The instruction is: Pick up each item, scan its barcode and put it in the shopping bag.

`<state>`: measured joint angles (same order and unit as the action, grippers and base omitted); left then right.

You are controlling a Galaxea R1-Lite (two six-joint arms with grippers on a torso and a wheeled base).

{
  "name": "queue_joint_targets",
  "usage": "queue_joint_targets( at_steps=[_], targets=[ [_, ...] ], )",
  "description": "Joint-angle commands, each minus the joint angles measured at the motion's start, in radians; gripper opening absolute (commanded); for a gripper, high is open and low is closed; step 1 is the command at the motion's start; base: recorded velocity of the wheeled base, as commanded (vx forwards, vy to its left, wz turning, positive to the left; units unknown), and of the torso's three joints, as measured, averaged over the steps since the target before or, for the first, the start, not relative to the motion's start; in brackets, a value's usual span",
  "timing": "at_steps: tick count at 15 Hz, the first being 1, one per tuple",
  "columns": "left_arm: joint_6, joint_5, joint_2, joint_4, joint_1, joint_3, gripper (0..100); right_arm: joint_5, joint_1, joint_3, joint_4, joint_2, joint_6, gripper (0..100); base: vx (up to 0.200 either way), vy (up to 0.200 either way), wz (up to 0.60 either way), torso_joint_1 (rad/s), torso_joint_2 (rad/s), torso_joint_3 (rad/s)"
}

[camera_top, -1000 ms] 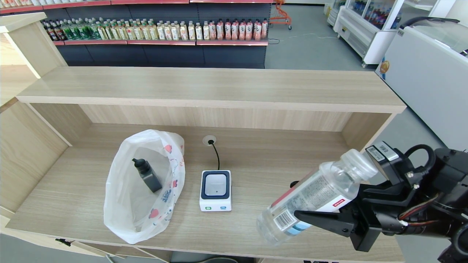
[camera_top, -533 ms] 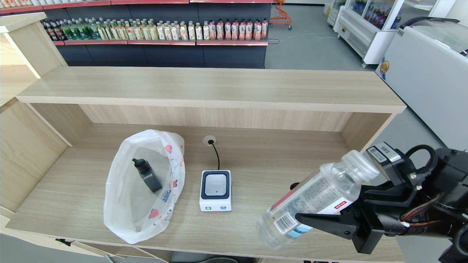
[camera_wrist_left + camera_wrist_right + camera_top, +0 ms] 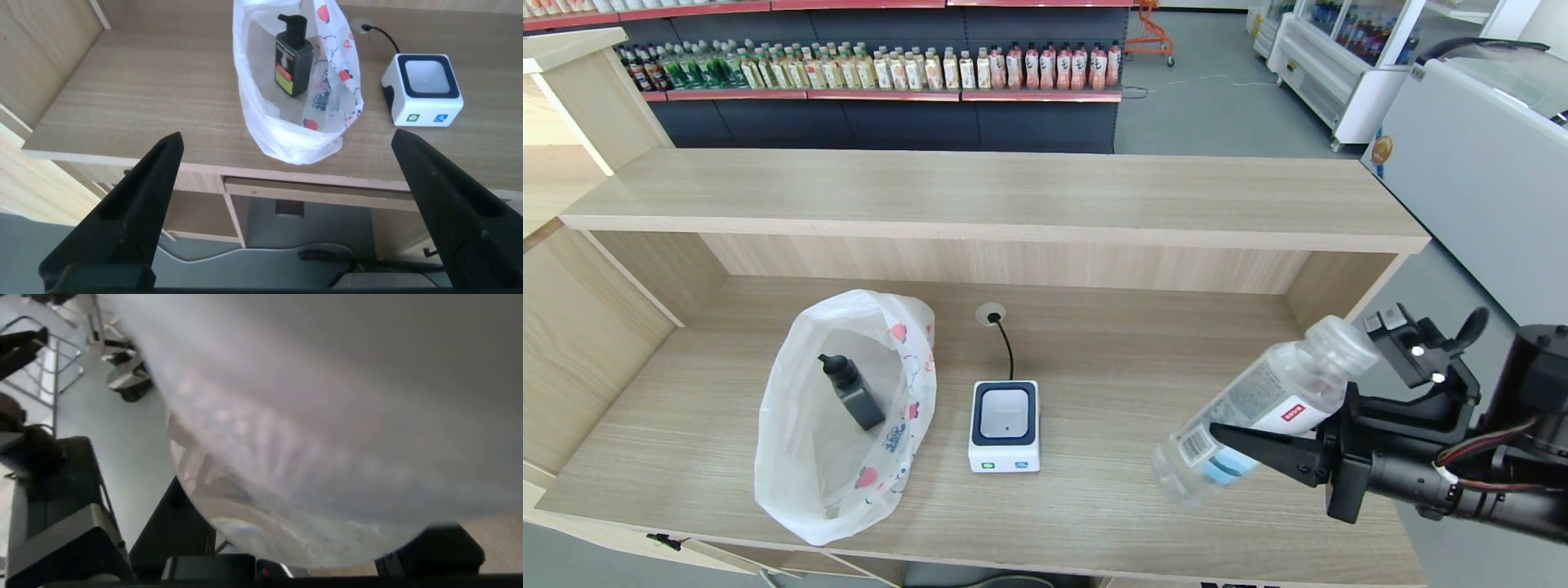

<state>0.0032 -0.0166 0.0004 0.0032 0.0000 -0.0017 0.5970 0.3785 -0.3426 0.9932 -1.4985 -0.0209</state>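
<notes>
Right of the scanner [image 3: 1005, 425], well apart from it, the right pincer [image 3: 1255, 426] is clamped across the middle of a clear plastic bottle [image 3: 1258, 408]. It holds the bottle on a slant above the tabletop [image 3: 1111, 359], the base pointing down toward the scanner side and the capped neck raised away from it. One dark finger [image 3: 1262, 451] lies along the near side of the bottle's label; the other is hidden behind the bottle. A barcode [image 3: 1196, 443] on the label sits close to the base and faces upward, not toward the scanner's window. From the right wrist camera the bottle's clear wall [image 3: 310, 416] presses close in front of the lens.

Just left of the scanner lies the white shopping bag [image 3: 841, 416], its mouth gaping open upward, printed with small red figures. Inside it a dark pump bottle [image 3: 852, 394] leans at a tilt. Behind the scanner a black cable [image 3: 1006, 347] runs to a round grommet [image 3: 991, 314] in the tabletop.

Nearer than the scanner, out past the tabletop's front edge, hangs the left pincer [image 3: 278, 212]. Its two fingers [image 3: 122, 220] are spread wide with nothing between them, and the bag [image 3: 294, 98] and scanner [image 3: 422, 88] lie beyond it.

Far behind the scanner, beyond the raised counter ledge [image 3: 1013, 196], a store shelf [image 3: 890, 94] carries a row of drink bottles.
</notes>
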Motion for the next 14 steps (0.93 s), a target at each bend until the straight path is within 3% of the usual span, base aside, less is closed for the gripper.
queue_joint_targets(
  at_steps=[1,2,3,6,10,14],
  targets=[
    [0.000,0.000,0.000,0.000,0.000,0.000,100,-0.263,-0.032,-0.065,-0.284,0.215,-0.082,0,0.000,0.000,0.00,0.000,0.00,0.000],
    [0.000,0.000,0.000,0.000,0.000,0.000,100,-0.367,-0.030,-0.108,-0.393,0.274,-0.214,0,0.000,0.000,0.00,0.000,0.00,0.000],
    [0.000,0.000,0.000,0.000,0.000,0.000,100,-0.430,-0.036,-0.147,-0.501,0.297,-0.248,0,0.000,0.000,0.00,0.000,0.00,0.000],
    [0.000,0.000,0.000,0.000,0.000,0.000,100,-0.545,-0.044,-0.288,-0.818,0.340,-0.249,0,0.000,0.000,0.00,0.000,0.00,0.000],
    [0.000,0.000,0.000,0.000,0.000,0.000,100,-0.572,-0.043,-0.326,-0.900,0.327,-0.248,0,0.000,0.000,0.00,0.000,0.00,0.000],
    [0.000,0.000,0.000,0.000,0.000,0.000,100,-0.557,-0.032,-0.285,-0.943,0.343,-0.252,0,0.000,0.000,0.00,0.000,0.00,0.000]
  ],
)
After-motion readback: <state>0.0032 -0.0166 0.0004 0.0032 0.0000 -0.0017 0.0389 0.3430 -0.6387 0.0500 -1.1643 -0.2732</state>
